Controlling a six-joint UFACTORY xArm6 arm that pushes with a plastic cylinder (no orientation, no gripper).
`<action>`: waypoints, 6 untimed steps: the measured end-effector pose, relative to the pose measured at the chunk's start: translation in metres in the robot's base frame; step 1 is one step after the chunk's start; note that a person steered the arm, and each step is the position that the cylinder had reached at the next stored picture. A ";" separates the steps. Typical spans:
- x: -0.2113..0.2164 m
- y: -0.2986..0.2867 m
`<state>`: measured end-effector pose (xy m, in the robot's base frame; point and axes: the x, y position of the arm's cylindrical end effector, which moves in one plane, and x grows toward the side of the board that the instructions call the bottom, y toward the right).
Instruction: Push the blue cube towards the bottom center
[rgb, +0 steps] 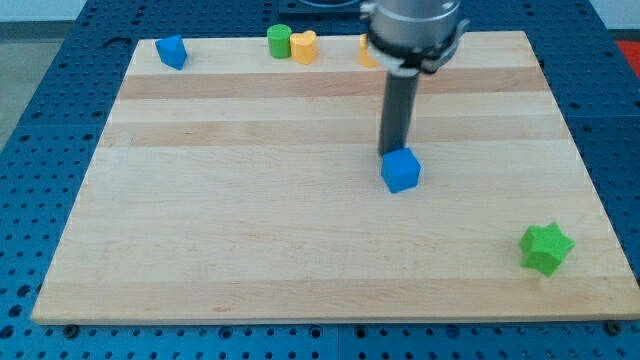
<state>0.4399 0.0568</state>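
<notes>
Camera view: our tip stands touching the top-side edge of the blue cube, near the middle of the desk; we carry no hand, only the rod. We judge the cube light, stiff and free-sliding, best pushed mid-face. It sits slightly skewed, with no long axis.

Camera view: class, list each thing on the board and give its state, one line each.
my tip: down, at the blue cube's top side.
blue cube: mid-board.
second blue block: top-left corner.
green cylinder: top edge, touching yellow block.
yellow block: top edge.
orange block: half hidden.
green star: bottom right.
</notes>
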 end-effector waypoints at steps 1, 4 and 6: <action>0.013 -0.007; 0.003 0.045; 0.075 -0.059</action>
